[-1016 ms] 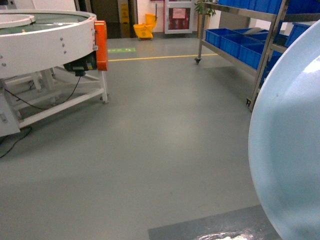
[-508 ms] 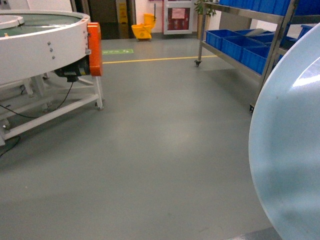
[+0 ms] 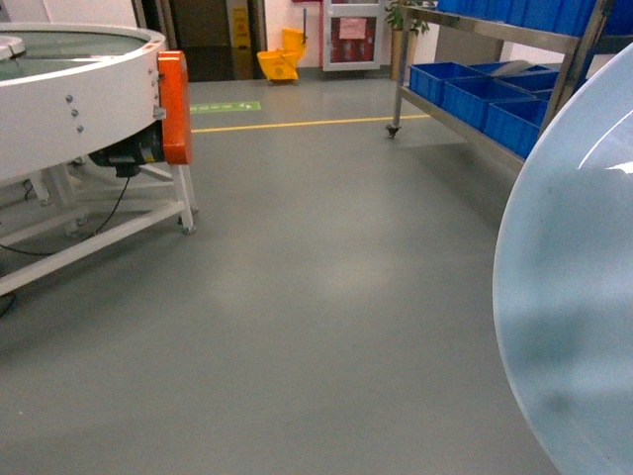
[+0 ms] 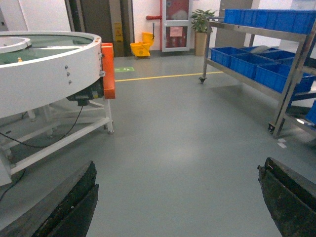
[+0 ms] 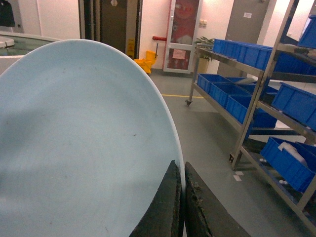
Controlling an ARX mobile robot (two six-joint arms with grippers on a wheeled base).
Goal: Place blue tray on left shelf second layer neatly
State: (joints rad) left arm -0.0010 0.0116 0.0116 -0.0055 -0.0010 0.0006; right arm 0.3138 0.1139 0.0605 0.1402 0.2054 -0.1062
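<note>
I hold the blue tray [image 5: 84, 143] on edge in my right gripper [image 5: 183, 207], jaws pinched on its rim. My left gripper [image 4: 177, 197] hangs spread and empty. Over the last second the round white conveyor [image 3: 79, 94] has slid left and the steel rack [image 3: 495, 74] nearer, so I judge the base is driving forward.

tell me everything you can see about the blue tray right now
The blue tray is a pale sky-blue, glossy round dish, smooth like glazed ceramic or plastic, with faint dark specks. It is held up on edge, not flat, in the air above the grey floor. The right tool pinches its rim between two dark fingers. In the head view it fills the right side, in front of the steel rack. Nothing else touches it.
</note>
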